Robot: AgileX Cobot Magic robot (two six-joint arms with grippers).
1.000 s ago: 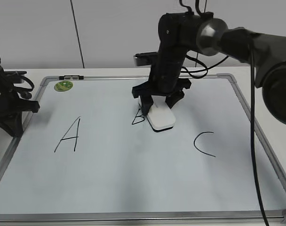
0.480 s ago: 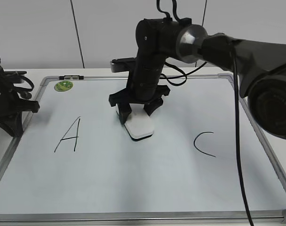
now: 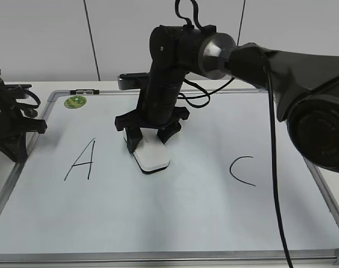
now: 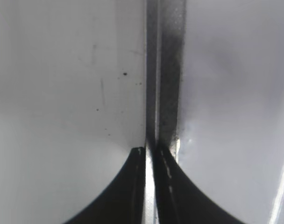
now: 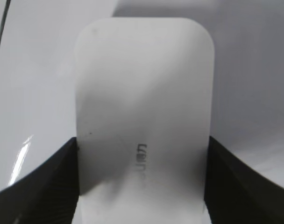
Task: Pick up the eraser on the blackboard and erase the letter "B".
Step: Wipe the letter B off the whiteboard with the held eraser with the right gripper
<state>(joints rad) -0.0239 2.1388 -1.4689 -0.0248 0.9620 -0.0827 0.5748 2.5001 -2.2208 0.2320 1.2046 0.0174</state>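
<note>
Jaws of the right gripper (image 3: 151, 135) are clamping the eraser (image 3: 151, 158) flat on the whiteboard (image 3: 175, 223), having swept it leftward toward the "A" (image 3: 82, 160); the letter "B" is no longer showing, probably erased. Left gripper's (image 4: 150, 154) jaws are sitting together.

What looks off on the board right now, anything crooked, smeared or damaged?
Nothing stands out. The right gripper holds the eraser flat on the whiteboard, between the "A" and the "C". No "B" shows, no smear. The left gripper sits shut over the board's left frame edge.
</note>
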